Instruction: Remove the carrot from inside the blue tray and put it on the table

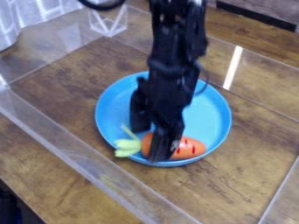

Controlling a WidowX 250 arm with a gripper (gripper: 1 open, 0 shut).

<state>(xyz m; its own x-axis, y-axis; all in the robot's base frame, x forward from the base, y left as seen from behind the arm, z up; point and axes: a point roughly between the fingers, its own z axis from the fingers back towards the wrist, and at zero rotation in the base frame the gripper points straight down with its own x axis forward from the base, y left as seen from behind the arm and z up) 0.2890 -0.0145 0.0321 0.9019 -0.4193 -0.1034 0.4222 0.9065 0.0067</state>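
Glossy dark wood-plank table (pixel 70 96) carries everything. Stubby orange carrot (pixel 187 149), grooved with pale green leaves, lies inside the round blue tray (pixel 216 109) near its front rim. Black gripper (pixel 156 140) straddles it, jaws apart.

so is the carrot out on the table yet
No, the carrot lies inside the blue tray, with the open gripper down over it.

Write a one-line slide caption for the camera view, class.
Open pincer lowered straight down over the carrot lying in the blue tray on the wooden table.
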